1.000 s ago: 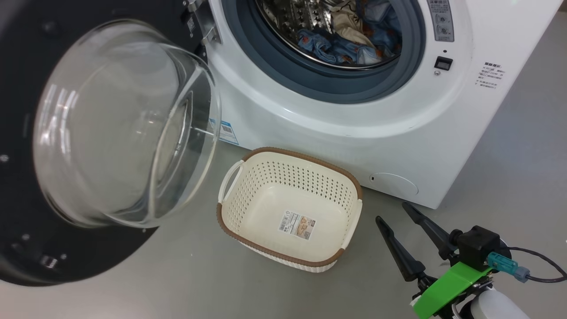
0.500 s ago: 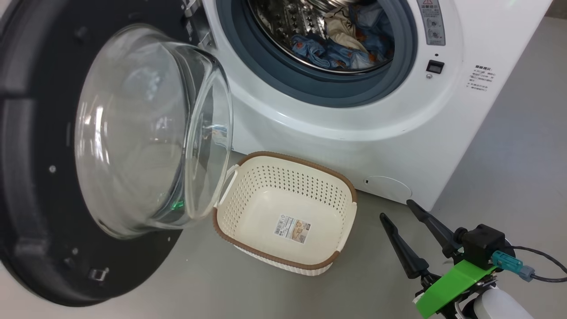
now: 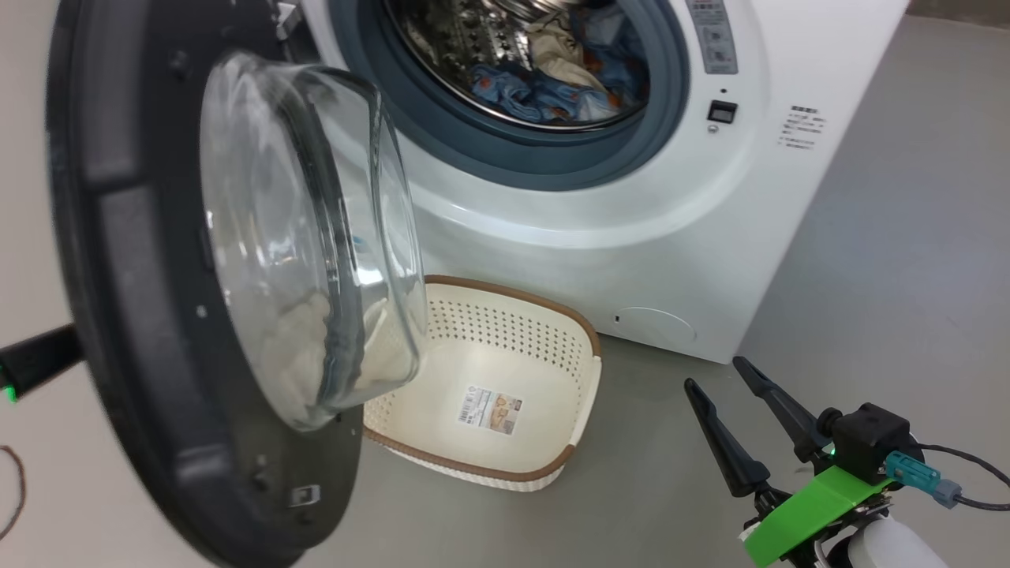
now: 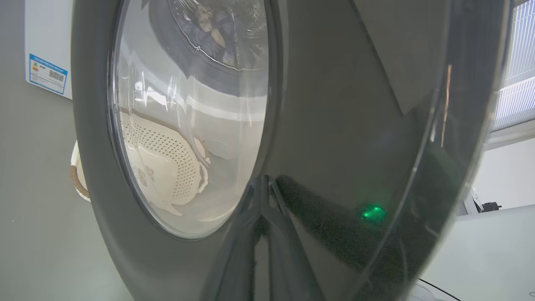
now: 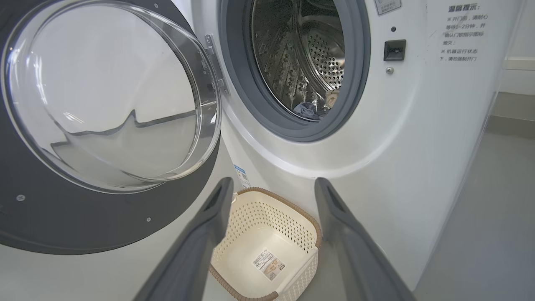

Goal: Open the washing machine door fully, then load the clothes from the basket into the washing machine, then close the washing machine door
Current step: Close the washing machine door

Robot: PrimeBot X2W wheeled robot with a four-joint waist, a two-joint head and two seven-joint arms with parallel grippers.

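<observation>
We cannot read the basket's [image 3: 517, 294] paper label [image 3: 491, 410]. Left gripper [image 4: 265, 186], jaws together, meets the washing machine door [image 4: 334, 104]; right gripper's [image 3: 714, 373] jaws apart.

On the white front of the washing machine [image 5: 401, 138], near its upper right corner, a printed Chinese notice [image 5: 462, 33] is headed 温馨提示. Its two starred lines read in part 开门前,请耐心等待1-2分钟 and 请勿强制开门. A grey sticker [image 3: 714, 35] beside the drum opening carries round pictograms, its print too small to read. The paper label [image 3: 489, 410] on the bottom of the basket [image 3: 505, 331] shows a barcode. A blue-edged sticker [image 4: 47, 74] on the machine is unreadable.
</observation>
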